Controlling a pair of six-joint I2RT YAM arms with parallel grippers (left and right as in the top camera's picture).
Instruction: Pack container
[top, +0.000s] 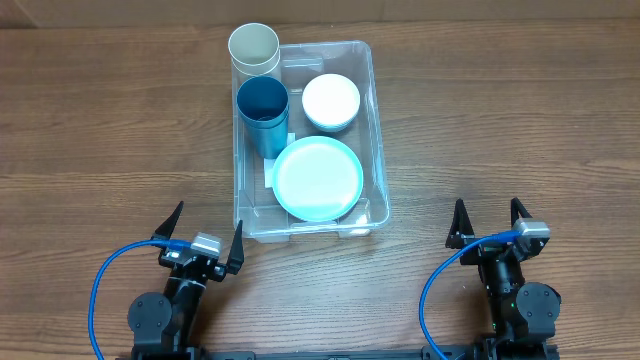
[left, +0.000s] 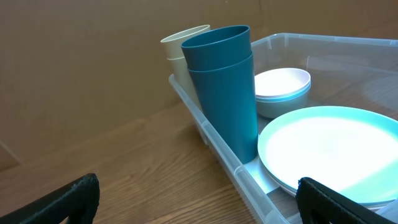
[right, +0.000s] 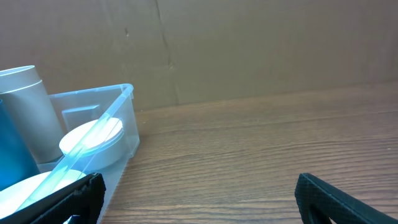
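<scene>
The clear plastic container (top: 377, 130) stands at the table's middle. Inside it are a cream cup stack (top: 254, 50), a dark teal cup stack (top: 263, 108), stacked white bowls (top: 331, 101) and a light teal plate stack (top: 319, 178). In the left wrist view the container (left: 211, 140), teal cups (left: 227, 81), cream cups (left: 181, 53), bowls (left: 283, 90) and plates (left: 336, 149) show. My left gripper (top: 203, 240) is open and empty near the container's front left corner. My right gripper (top: 490, 226) is open and empty, to the right of the container (right: 118, 118).
The wooden table (top: 520, 110) spreads on both sides of the container. A brown cardboard wall (right: 261, 43) stands behind the table. Blue cables (top: 100, 290) loop by each arm base.
</scene>
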